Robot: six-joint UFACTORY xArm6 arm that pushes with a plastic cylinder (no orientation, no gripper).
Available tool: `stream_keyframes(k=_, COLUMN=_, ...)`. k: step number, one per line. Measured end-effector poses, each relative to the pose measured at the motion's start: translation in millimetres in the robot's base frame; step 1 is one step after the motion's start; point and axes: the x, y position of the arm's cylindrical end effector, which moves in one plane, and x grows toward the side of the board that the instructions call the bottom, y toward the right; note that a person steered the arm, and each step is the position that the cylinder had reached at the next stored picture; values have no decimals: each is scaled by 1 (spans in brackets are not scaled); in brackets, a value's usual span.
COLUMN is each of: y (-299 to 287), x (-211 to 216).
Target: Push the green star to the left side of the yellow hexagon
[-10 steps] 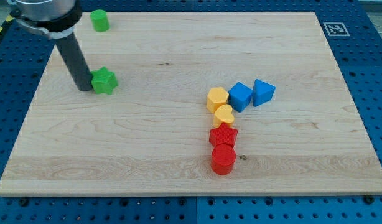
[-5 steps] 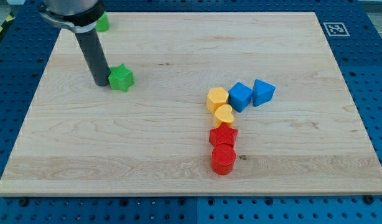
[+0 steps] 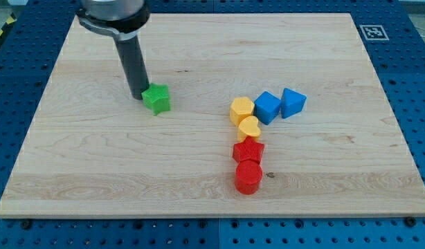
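The green star (image 3: 156, 99) lies on the wooden board (image 3: 199, 173), left of centre. My tip (image 3: 140, 96) touches its upper left side. The yellow hexagon (image 3: 241, 110) sits right of centre, well to the right of the star, with open board between them.
A yellow heart (image 3: 249, 128) lies just below the hexagon. A red star-like block (image 3: 248, 150) and a red cylinder (image 3: 248, 177) continue the column downward. A blue cube (image 3: 267, 107) and a blue triangular block (image 3: 292, 102) lie right of the hexagon.
My tip has moved right and slightly down, pushing the green star towards the yellow hexagon. The green cylinder at the top left is now hidden behind the arm.
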Motion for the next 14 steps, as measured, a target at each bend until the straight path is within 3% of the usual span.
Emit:
stream_keyframes(k=8, y=14, x=35)
stream_keyframes(k=12, y=54, x=18)
stream_keyframes(k=14, y=42, x=42)
